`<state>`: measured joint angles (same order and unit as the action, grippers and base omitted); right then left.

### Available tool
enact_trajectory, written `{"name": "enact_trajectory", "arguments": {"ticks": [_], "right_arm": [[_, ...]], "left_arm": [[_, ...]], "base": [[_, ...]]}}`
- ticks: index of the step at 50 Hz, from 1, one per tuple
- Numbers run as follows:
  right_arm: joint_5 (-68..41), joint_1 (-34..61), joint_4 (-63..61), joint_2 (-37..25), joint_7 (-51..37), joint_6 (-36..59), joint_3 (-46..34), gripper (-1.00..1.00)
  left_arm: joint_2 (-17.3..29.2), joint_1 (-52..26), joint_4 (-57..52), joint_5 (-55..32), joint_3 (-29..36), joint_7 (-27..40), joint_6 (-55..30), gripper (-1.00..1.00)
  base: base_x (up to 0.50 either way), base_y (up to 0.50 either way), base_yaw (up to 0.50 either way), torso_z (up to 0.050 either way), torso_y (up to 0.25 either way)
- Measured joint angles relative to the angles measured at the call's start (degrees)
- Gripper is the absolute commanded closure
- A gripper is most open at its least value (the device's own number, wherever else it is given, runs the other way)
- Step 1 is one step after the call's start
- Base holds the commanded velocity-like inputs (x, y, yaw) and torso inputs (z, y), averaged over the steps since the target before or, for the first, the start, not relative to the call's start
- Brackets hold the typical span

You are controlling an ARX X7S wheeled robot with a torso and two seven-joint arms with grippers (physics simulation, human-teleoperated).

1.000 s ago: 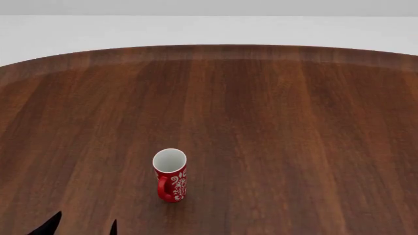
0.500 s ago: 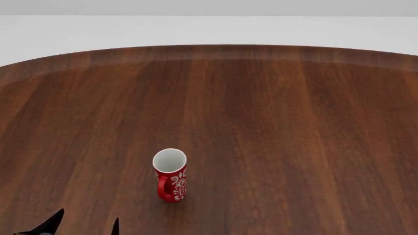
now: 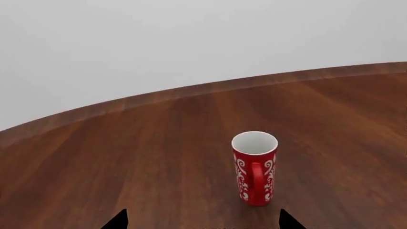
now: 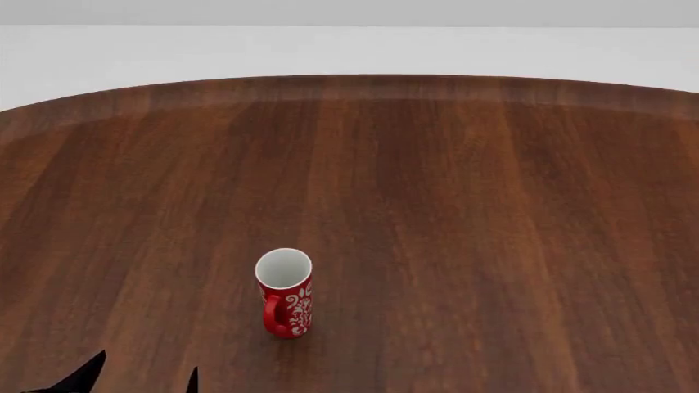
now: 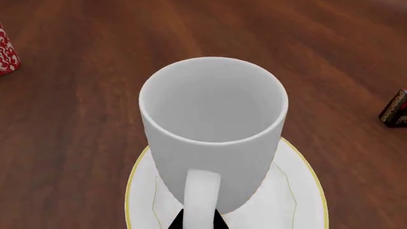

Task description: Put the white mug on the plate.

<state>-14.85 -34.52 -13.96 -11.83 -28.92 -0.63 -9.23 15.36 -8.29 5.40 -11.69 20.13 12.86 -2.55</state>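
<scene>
The white mug (image 5: 213, 138) stands upright over the plate (image 5: 299, 195), handle toward the right wrist camera; actual contact with the plate cannot be confirmed. Only dark tips of the right gripper (image 5: 198, 220) show at the handle base, so its finger state cannot be told. The left gripper (image 3: 202, 220) has its fingers spread wide, holding nothing; in the head view its tips (image 4: 87, 372) appear at 8 o'clock of the red mug (image 4: 285, 293) on the wooden table (image 4: 492, 205).
</scene>
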Motion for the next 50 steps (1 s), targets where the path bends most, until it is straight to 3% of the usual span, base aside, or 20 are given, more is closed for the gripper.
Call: {"name": "enact_trajectory", "arguments": {"ticks": [39,40,50], "right_arm": [[-4.1,0.34,3.71,-0.36,0.32,-1.63,0.18,1.0],[-4.14,0.35,3.68,-0.37,0.33,-1.56,0.2,-1.0],[-4.66,0.52,3.48,-0.73,-0.13,-0.06,-0.04,-1.0]], "left_arm": [[1.77,1.18,-5.87,0.05,0.84,1.64,-2.48,-1.0],[1.86,1.24,-6.27,0.08,0.85,1.75,-2.68,-1.0],[2.76,1.74,-10.27,0.28,0.91,2.73,-4.54,-1.0]], "base": [[0.0,0.0,0.0,0.0,0.0],[0.0,0.0,0.0,0.0,0.0],[0.0,0.0,0.0,0.0,0.0]]}}
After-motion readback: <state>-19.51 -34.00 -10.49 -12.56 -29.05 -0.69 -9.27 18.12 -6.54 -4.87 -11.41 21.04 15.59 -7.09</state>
